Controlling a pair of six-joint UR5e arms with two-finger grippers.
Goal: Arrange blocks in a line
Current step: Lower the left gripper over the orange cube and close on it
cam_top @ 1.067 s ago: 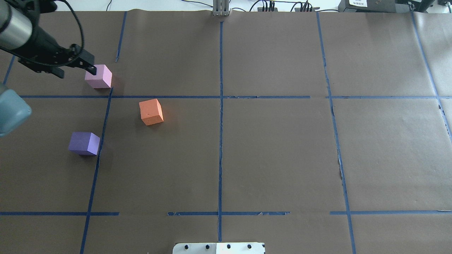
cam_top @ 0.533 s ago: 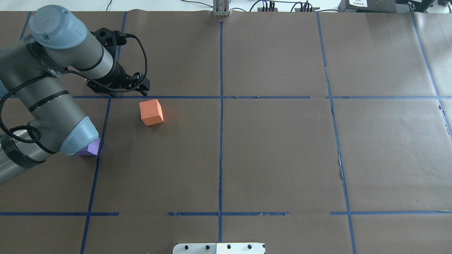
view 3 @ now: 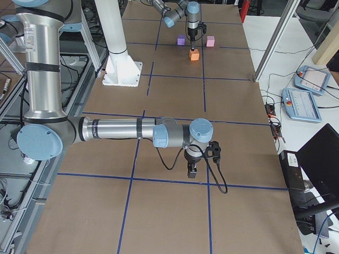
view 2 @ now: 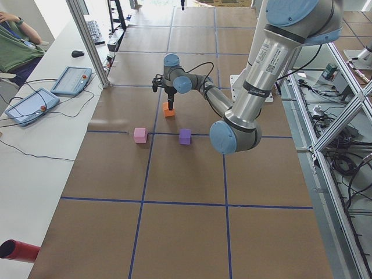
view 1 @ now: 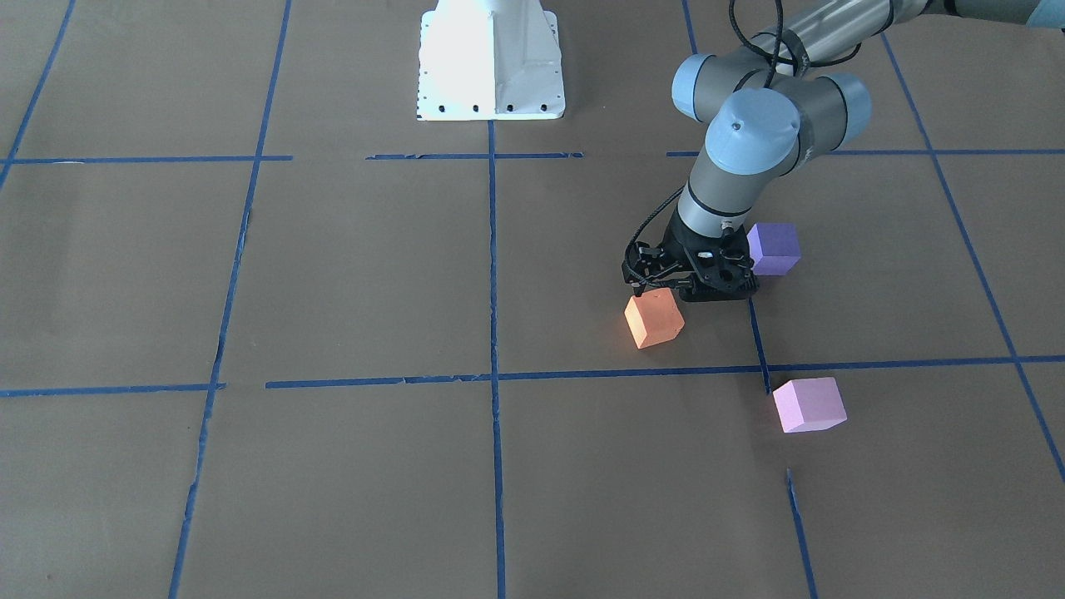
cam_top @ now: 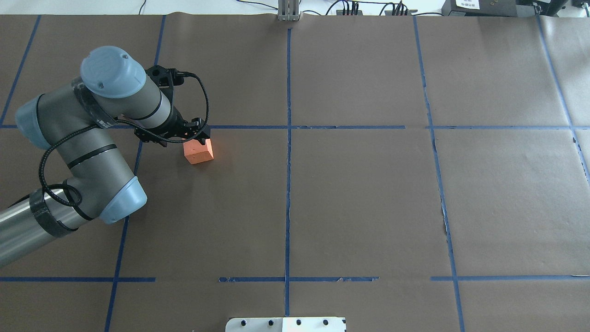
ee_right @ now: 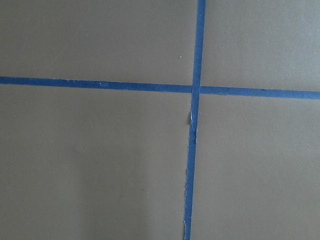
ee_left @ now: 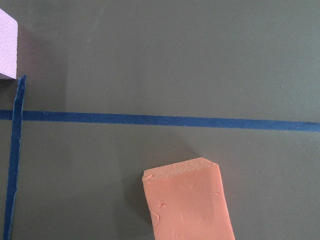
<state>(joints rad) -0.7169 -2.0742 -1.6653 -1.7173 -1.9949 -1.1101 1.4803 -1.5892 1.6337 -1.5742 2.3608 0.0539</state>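
The orange block (view 1: 655,318) sits on the brown table; it also shows in the overhead view (cam_top: 199,153) and in the left wrist view (ee_left: 190,205). My left gripper (cam_top: 203,135) is open and empty, tips down at the orange block's edge facing the pink block (view 1: 645,287). The pink block (view 1: 809,404) lies toward the operators' side, and its corner shows in the left wrist view (ee_left: 7,50). The purple block (view 1: 774,248) sits behind the left wrist. The arm hides both in the overhead view. My right gripper (view 3: 192,172) hangs over bare table far away; I cannot tell its state.
Blue tape lines (cam_top: 288,184) grid the brown paper. The white robot base (view 1: 489,58) stands at the table's near edge. A metal post (cam_top: 288,11) and cables sit at the far edge. Tablets (view 2: 71,80) and a seated person are beside the table.
My left arm swung from beside the pink block over to the orange block and now hides the pink and purple blocks in the overhead view. The blocks have not visibly moved.
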